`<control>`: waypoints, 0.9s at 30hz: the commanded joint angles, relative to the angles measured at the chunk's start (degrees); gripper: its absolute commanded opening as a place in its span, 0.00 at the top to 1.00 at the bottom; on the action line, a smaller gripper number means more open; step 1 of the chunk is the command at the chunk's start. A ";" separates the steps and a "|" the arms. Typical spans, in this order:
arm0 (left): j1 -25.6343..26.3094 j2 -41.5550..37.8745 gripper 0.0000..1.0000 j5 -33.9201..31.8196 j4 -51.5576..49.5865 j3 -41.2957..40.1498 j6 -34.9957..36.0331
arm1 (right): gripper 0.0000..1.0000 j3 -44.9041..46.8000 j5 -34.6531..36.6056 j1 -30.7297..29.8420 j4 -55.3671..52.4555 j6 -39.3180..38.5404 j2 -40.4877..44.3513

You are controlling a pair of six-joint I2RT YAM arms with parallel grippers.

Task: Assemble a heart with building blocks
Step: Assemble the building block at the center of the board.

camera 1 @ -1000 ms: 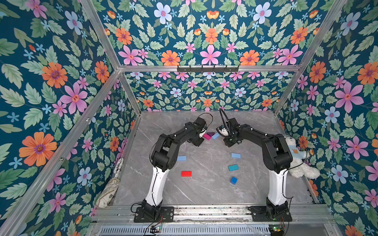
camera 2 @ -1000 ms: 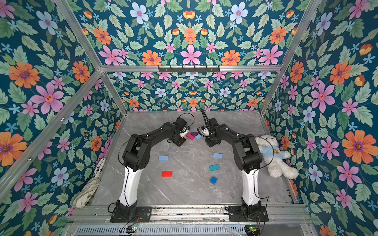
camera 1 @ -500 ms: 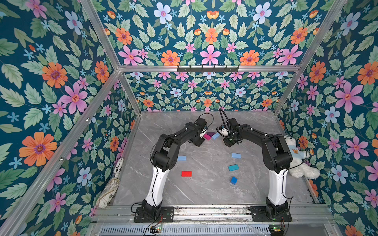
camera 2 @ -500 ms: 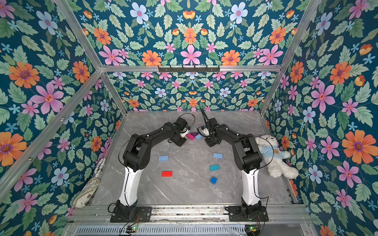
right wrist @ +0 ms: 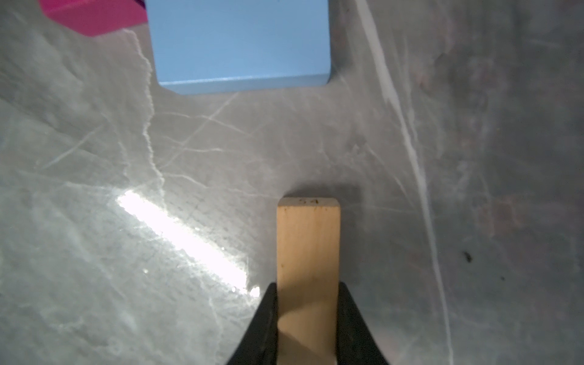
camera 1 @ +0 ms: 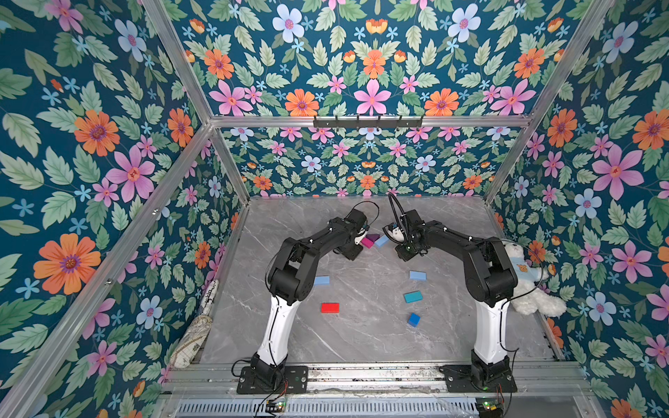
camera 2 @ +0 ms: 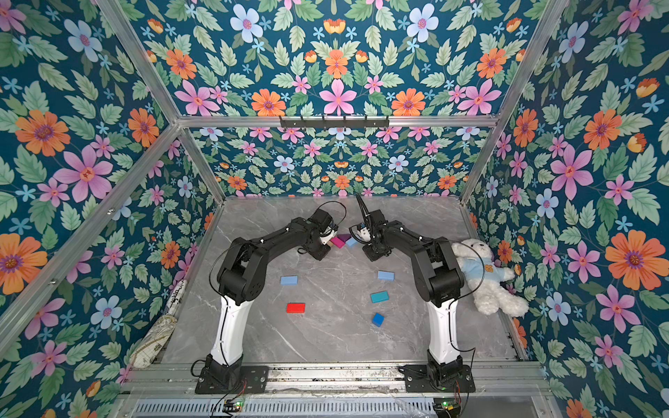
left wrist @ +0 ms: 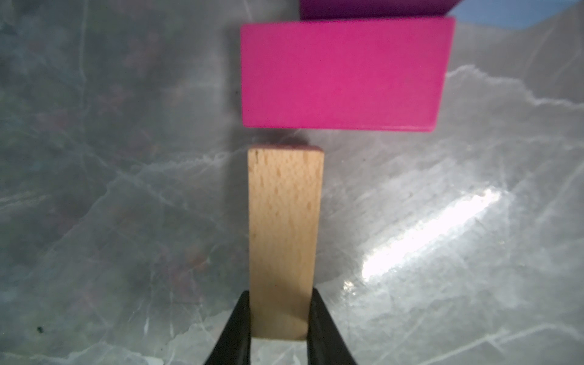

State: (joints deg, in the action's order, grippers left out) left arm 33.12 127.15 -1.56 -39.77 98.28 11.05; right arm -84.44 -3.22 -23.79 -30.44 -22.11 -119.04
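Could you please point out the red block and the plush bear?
red block [camera 2: 295,307]: in a top view, middle of its top face.
plush bear [camera 2: 483,270]: in a top view, on its blue shirt.

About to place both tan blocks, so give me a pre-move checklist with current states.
1. Left jaws shut on left tan block: ok.
2. Right jaws shut on right tan block: ok.
3. Purple triangle between magenta block and light blue block: ok.
4. Left tan block meeting magenta block: not ok, small gap shows.
5. Right tan block meeting light blue block: not ok, clear gap, offset sideways.
6. Tan blocks resting on the table: cannot tell.
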 commanded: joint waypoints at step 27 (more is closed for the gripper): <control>0.36 0.64 0.75 0.24 -3.80 -0.23 0.79 | 0.86 0.85 -0.56 0.04 -0.02 0.65 0.29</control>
State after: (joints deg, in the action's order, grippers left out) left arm 33.36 127.26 -2.22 -39.83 98.50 11.03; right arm -83.83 -3.25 -23.79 -29.80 -21.87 -118.87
